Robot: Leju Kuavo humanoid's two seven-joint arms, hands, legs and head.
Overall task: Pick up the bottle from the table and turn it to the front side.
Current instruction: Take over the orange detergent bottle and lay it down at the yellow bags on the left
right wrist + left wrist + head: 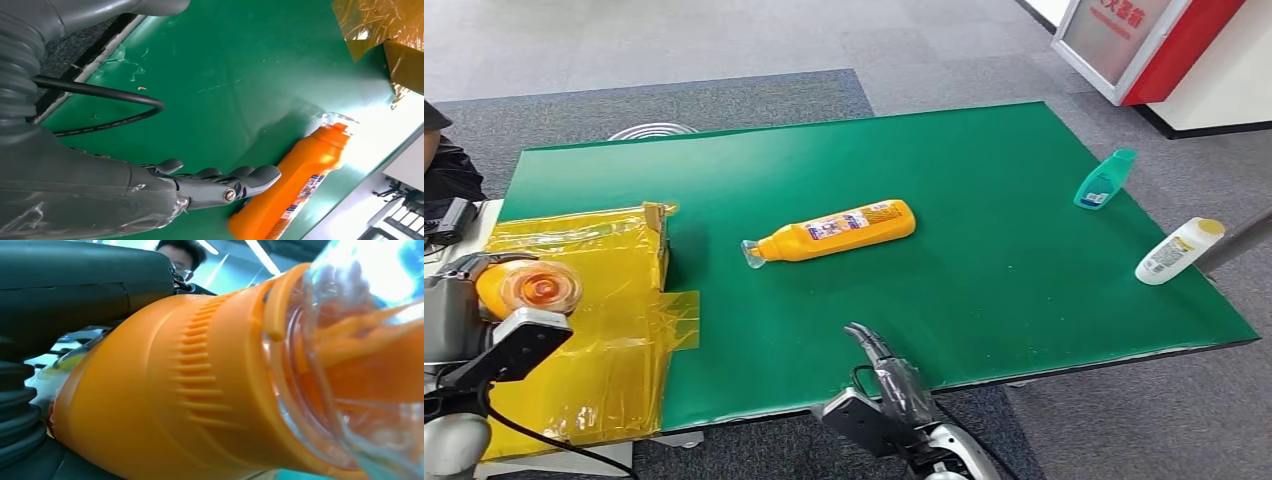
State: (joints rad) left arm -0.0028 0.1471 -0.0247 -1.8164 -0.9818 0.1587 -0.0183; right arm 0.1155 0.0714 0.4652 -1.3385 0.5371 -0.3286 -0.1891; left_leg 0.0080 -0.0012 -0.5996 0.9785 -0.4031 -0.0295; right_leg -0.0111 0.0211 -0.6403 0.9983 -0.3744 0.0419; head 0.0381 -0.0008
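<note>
Bottle (pixel 836 232) lies mid-table, long axis cap at 8 o'clock, base at 2. Your right hand (pixel 886 372), fingers apart and empty, is nearer; bottle sits toward 11 o'clock. Left hand (pixel 484 330) grips another orange bottle (pixel 529 287).

Glossy orange plastic bottle (pixel 839 232); matt green table (pixel 984 170); crinkly yellow film (pixel 609 300).

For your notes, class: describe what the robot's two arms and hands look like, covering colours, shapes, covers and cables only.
The right hand has dark grey, rounded fingers with a small silver screw at one joint, behind a smooth grey cover and a grey ribbed cuff. A thin black cable loops beside it. In the head view, the left arm is silver, carrying a black boxy block with a black cable. The left hand shows a dark grey thumb and black ribbing.
</note>
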